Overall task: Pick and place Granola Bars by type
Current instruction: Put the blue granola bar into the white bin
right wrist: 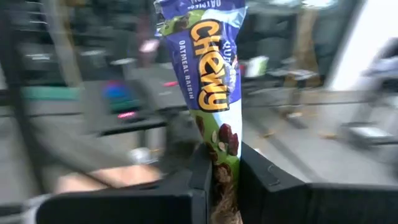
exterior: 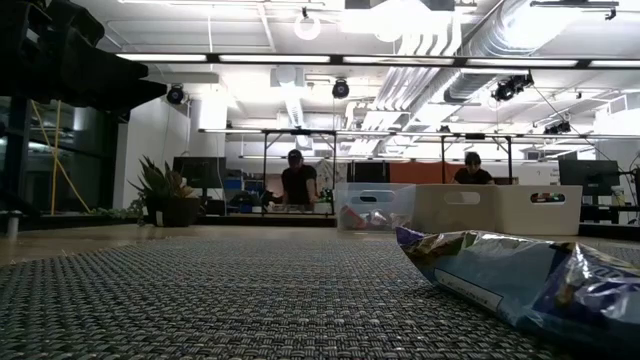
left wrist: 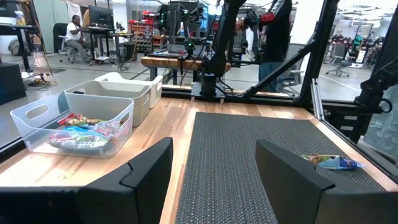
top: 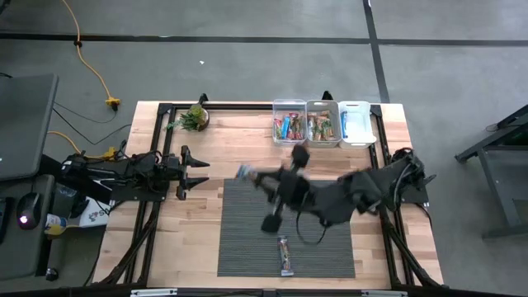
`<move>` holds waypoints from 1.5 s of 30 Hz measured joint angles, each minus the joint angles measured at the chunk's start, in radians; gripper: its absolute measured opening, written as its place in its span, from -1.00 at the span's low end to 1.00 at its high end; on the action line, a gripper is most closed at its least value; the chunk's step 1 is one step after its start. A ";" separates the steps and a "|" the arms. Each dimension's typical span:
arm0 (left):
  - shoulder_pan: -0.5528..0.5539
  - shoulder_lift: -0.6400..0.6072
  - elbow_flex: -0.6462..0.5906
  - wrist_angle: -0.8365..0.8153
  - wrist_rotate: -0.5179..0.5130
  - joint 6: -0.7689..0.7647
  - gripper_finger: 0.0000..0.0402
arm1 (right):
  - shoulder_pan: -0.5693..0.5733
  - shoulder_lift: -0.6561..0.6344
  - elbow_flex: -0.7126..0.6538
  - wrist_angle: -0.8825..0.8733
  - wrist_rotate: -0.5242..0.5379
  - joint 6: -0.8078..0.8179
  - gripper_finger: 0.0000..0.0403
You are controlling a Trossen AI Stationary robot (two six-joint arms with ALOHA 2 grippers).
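Observation:
My right gripper [top: 252, 175] reaches over the far left corner of the grey mat and is shut on a blue and green granola bar [right wrist: 208, 74] marked "Chewy". Another bar [top: 285, 256] lies flat on the mat near its near edge; it also shows in the low view [exterior: 530, 280] and in the left wrist view [left wrist: 329, 163]. Several more bars lie in a clear bin and a grey one. My left gripper [top: 196, 169] waits open at the table's left, touching nothing. My right gripper pinches the bar between its two fingers [right wrist: 202, 168] by one end of the wrapper [right wrist: 219, 152]. The rest of the bar sticks out past the fingertips, along the fingers. It is lifted clear of the table, and the fingers point toward the table's left.
Three bins stand in a row at the far edge; the white one [top: 356, 122] is the rightmost. A potted plant [top: 196, 117] sits at the far left corner. The grey mat [top: 247, 239] covers the middle of the table. People work at desks in the room beyond.

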 joint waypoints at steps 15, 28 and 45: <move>0.000 0.000 0.000 0.000 0.000 0.000 0.13 | -0.192 -0.425 -0.277 -0.488 0.429 0.394 -0.83; 0.000 0.000 0.000 0.000 0.000 0.000 0.13 | -0.504 -0.809 -0.921 -0.601 0.189 0.765 -0.84; 0.000 0.000 0.000 0.000 0.000 0.000 0.13 | -0.939 -0.933 -1.618 -0.242 -0.138 0.891 -0.82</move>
